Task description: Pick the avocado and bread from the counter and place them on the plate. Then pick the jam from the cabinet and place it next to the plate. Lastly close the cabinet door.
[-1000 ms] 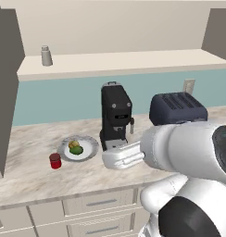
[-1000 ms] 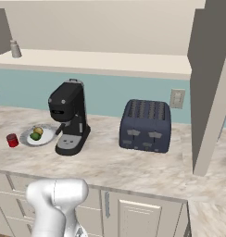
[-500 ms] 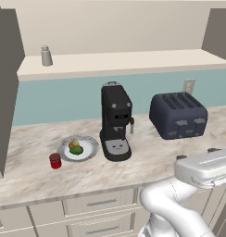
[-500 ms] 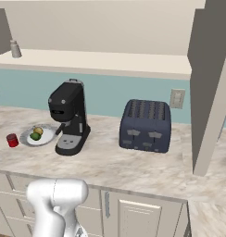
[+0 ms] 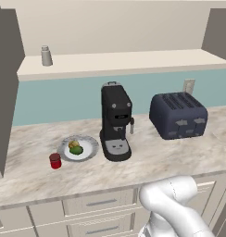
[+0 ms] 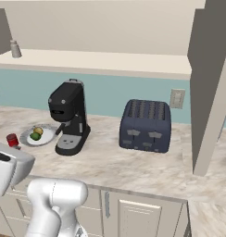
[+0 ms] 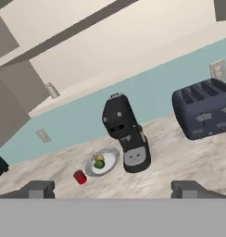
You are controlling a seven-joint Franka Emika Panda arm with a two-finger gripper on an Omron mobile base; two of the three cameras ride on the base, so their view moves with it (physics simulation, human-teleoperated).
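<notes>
My hand (image 7: pixel 113 189) is spread wide and holds nothing — its two dark fingertips (image 7: pixel 38 189) stand far apart at the bottom of the hand view, pulled well back from the beige marble tabletop (image 5: pixel 179 155) and looking down on it from above.

Ahead of my hand and a little to its left lies the white plate (image 5: pixel 89 149) with the grey speckled rim. On it sit the green avocado (image 5: pixel 77 150) and the golden-brown bread (image 5: pixel 73 144), touching each other, the bread on the side farther from me. Just beside the plate, on its left edge and nearer to me, stands the small red jam (image 5: pixel 55 160) jar, upright on the tabletop.

Directly ahead of my hand, just to the right of the plate, stands a black coffee machine (image 5: pixel 116 121). Farther to the right, well apart from it, sits a dark blue toaster (image 5: pixel 178 114) against the pale blue back wall, with a wall socket (image 5: pixel 188 85) just behind it.

Above the tabletop runs the pale inner shelf (image 5: pixel 124 61) of the cabinet. A grey-white shaker (image 5: pixel 46 55) stands upright near its left end, far up and to the left of my hand. The cabinet is open: one door (image 6: pixel 207 83) stands swung out toward me at the right, seen in the right base view, and another door (image 5: pixel 3 92) juts forward at the left edge of the left base view
</notes>
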